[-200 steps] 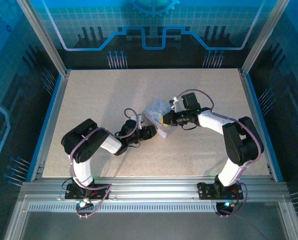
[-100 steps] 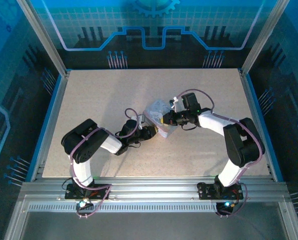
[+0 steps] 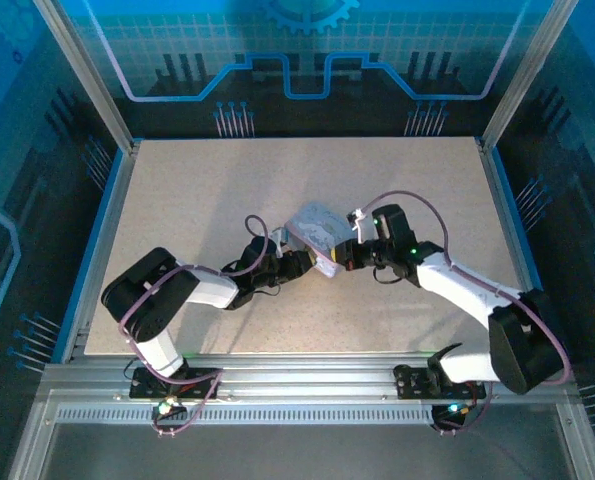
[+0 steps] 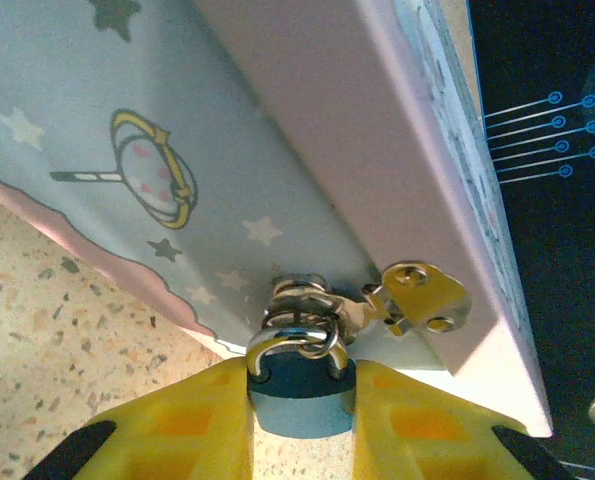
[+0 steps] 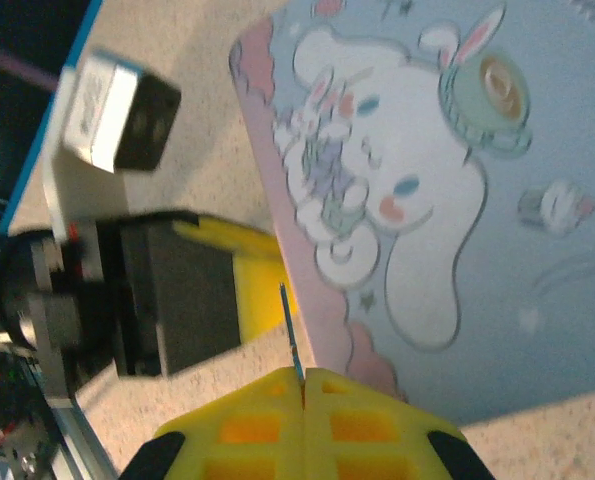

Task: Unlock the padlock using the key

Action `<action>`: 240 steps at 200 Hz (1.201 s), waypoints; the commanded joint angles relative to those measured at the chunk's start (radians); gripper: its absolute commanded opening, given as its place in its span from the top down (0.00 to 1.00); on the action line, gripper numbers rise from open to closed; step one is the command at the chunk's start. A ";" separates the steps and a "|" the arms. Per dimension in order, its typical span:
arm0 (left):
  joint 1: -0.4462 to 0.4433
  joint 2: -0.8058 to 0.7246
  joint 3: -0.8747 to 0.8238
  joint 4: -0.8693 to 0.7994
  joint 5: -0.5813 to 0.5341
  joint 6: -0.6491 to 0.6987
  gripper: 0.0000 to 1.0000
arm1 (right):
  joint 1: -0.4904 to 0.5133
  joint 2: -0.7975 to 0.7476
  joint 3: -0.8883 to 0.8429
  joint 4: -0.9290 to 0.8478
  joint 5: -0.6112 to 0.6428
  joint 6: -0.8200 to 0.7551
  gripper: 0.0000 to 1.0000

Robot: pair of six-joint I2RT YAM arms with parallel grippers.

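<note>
The padlock [image 4: 299, 402], a small grey-blue body with a shiny shackle, hangs from the brass hasp [image 4: 422, 296] of a pale blue cartoon box [image 4: 177, 150]. My left gripper [image 4: 300, 388] is around the padlock body, one yellow finger on each side. The key [image 5: 291, 335], a thin dark blade, sticks out of my right gripper [image 5: 303, 376], whose jaws are shut on it. Its tip points along the box's pink edge toward the left gripper's yellow finger [image 5: 249, 272]. From above, both grippers [image 3: 312, 263] [image 3: 339, 258] meet at the near corner of the box [image 3: 315, 225].
The speckled table [image 3: 197, 200] has a raised blue rim [image 3: 105, 220] on left and right and metal posts at the back corners. Free table surface lies all round the box. The arms' cables loop above the wrists.
The right arm has swung its elbow out to the near right, bringing the key higher toward the box's near corner. The box has shifted slightly. The left arm has moved slightly, still on the padlock.
</note>
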 commanded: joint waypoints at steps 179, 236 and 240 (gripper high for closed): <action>-0.038 -0.126 0.067 -0.234 0.005 -0.106 0.78 | 0.322 0.038 -0.170 0.185 0.386 -0.055 1.00; -0.038 -0.129 0.065 -0.242 0.000 -0.106 0.78 | 0.225 0.055 -0.148 0.162 0.380 -0.116 1.00; -0.039 -0.128 0.065 -0.242 -0.001 -0.106 0.78 | 0.218 0.054 -0.149 0.160 0.378 -0.120 1.00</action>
